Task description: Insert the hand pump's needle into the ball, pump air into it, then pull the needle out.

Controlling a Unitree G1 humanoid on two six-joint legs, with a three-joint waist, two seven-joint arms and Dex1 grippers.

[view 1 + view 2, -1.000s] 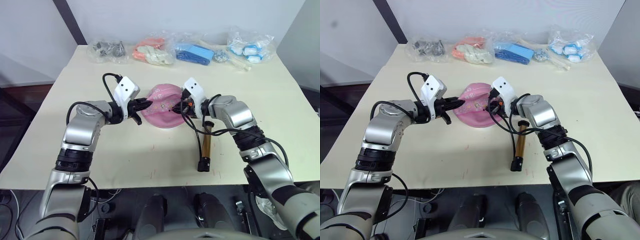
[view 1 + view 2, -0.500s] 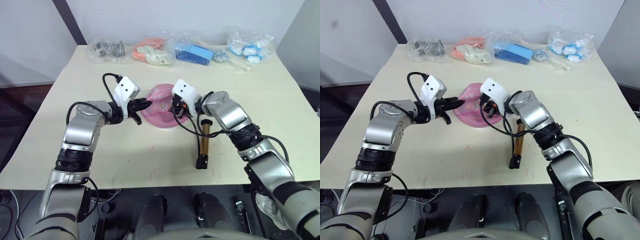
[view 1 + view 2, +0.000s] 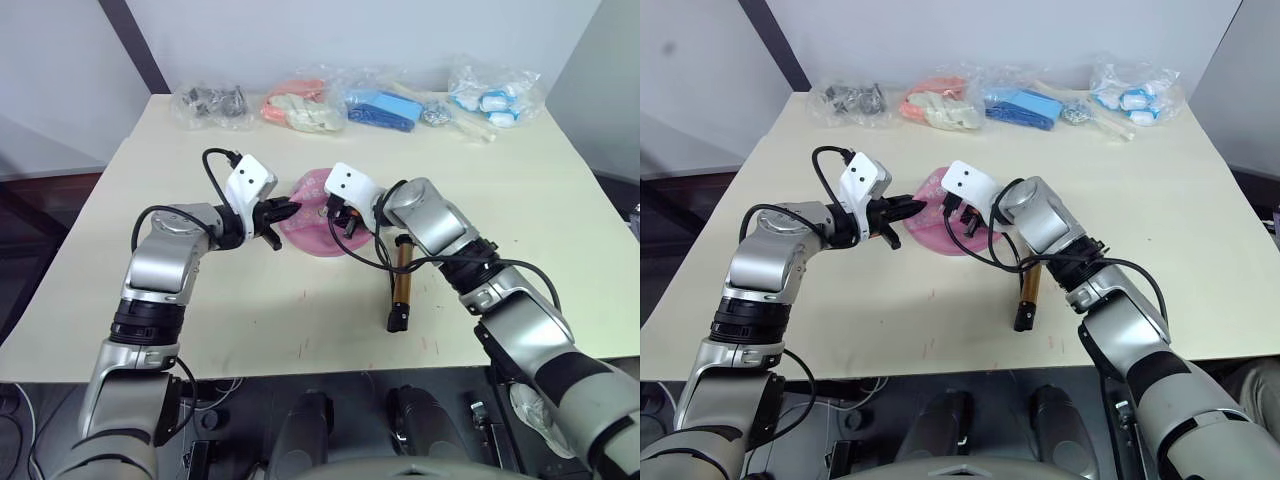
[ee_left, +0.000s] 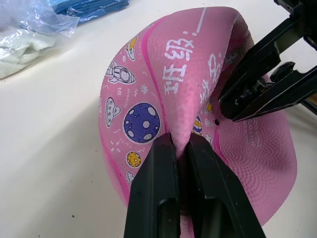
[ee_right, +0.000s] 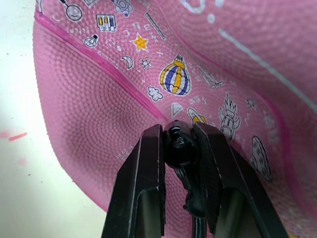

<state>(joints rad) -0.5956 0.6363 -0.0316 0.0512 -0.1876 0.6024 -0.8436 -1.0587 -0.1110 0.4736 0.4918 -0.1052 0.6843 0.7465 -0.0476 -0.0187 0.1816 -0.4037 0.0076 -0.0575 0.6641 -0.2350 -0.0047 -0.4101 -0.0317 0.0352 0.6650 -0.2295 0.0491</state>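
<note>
the left tool (image 4: 181, 148) pinches a fold of the limp ball (image 3: 312, 215) at mid-worktop. the right tool (image 5: 179, 136) is clamped on the needle (image 5: 179, 146) fitting, tip at the skin. insertion is under way; next it likely needs the valve hole found. the hand pump (image 3: 403, 278) lies just beside the ball.

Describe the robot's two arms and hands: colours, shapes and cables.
Both arms are silver-grey rounded segments with black joints. Each wrist carries a white block, and looped black cables run beside it. The left hand and right hand each end in two slim, flat black fingers.
</note>
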